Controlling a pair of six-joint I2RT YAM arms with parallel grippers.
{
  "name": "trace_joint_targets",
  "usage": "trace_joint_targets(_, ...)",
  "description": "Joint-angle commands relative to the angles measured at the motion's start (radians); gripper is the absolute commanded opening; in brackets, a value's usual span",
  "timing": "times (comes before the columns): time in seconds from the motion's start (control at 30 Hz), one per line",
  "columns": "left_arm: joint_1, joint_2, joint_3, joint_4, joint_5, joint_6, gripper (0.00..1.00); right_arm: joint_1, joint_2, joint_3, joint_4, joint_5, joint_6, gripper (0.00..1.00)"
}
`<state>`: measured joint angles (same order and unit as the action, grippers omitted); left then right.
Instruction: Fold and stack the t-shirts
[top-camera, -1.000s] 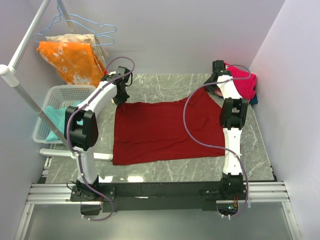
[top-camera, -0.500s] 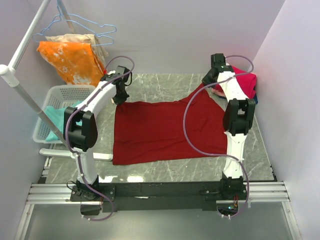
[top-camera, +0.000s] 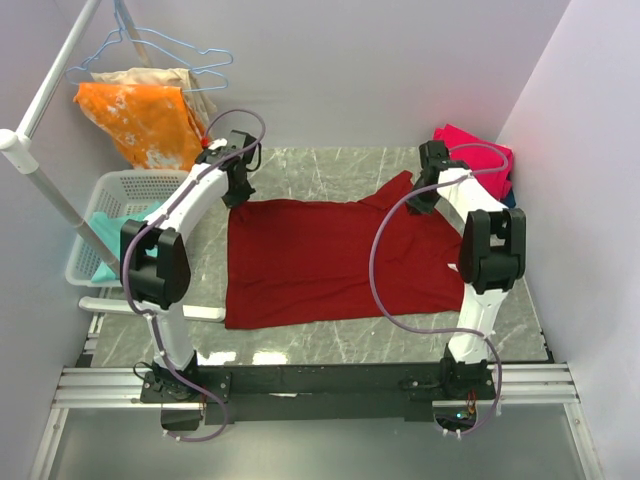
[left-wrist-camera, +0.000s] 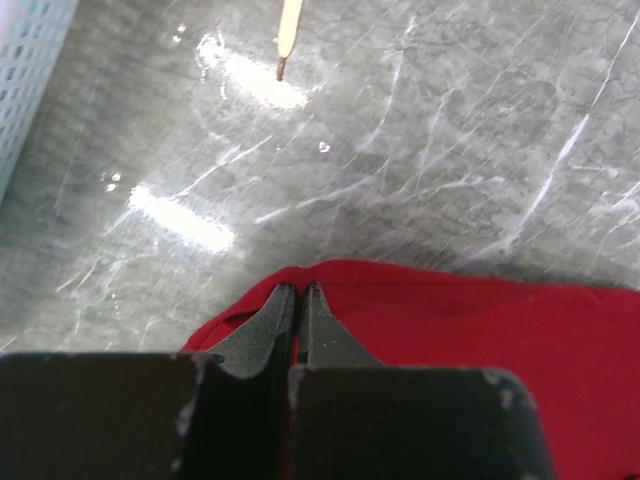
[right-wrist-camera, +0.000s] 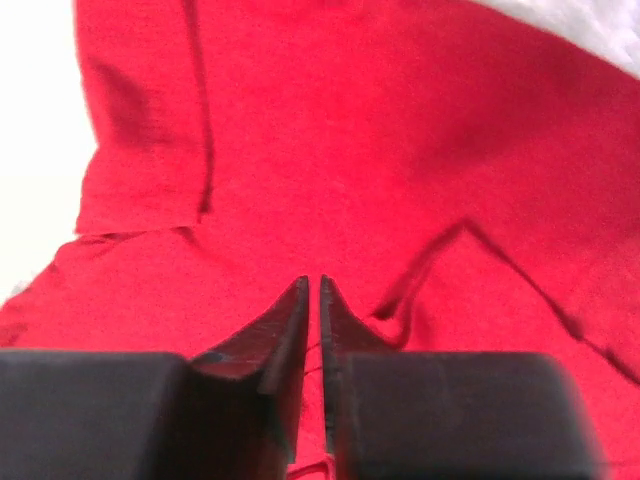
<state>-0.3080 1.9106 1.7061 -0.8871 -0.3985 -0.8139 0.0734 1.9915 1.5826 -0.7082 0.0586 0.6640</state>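
Maroon shirt (top-camera: 320, 260) lies flatter on the desk (top-camera: 330, 165) since my right end effector (right-wrist-camera: 310, 285) rose, slit-narrow, grip unclear; left end effector (left-wrist-camera: 297, 290) stays pinched on its far-left corner, so folding looks next.

Pale lilac walls (top-camera: 350, 70) close in a grey, white-veined marble-look tabletop (top-camera: 320, 170) streaked with bright glare (left-wrist-camera: 180, 215). At the left stands a white tubular clothes rack (top-camera: 45, 185) carrying light blue wire hangers (top-camera: 165, 50), a white slatted plastic basket (top-camera: 120, 185) below.
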Motion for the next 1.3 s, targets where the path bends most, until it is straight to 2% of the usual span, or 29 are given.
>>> trace_joint_targets(0.0,0.004,-0.081,-0.023,-0.006,-0.046,-0.022,0.01,0.023,0.027,0.072,0.072,-0.051,-0.018,0.24)
trace_joint_targets(0.1,0.004,-0.079,-0.029,-0.01,-0.051,-0.025,0.01,0.043,0.104,0.16,0.049,-0.055,-0.015,0.29)
trace_joint_targets(0.43,0.004,-0.067,-0.037,-0.015,-0.01,-0.024,0.01,0.057,0.273,0.362,0.029,-0.095,0.025,0.29)
trace_joint_targets(0.77,0.003,-0.081,-0.026,-0.024,0.021,-0.028,0.01,0.045,0.385,0.548,-0.022,-0.06,0.032,0.29)
trace_joint_targets(1.0,0.003,-0.123,-0.043,0.033,0.128,-0.034,0.04,0.02,0.394,0.548,0.042,-0.046,0.095,0.29)
trace_joint_targets(1.17,0.003,-0.143,-0.046,0.06,0.174,-0.045,0.08,0.016,0.435,0.617,0.007,-0.055,0.091,0.29)
trace_joint_targets(1.27,0.004,-0.15,-0.042,0.056,0.188,-0.048,0.11,0.016,0.429,0.597,0.018,-0.055,0.088,0.29)
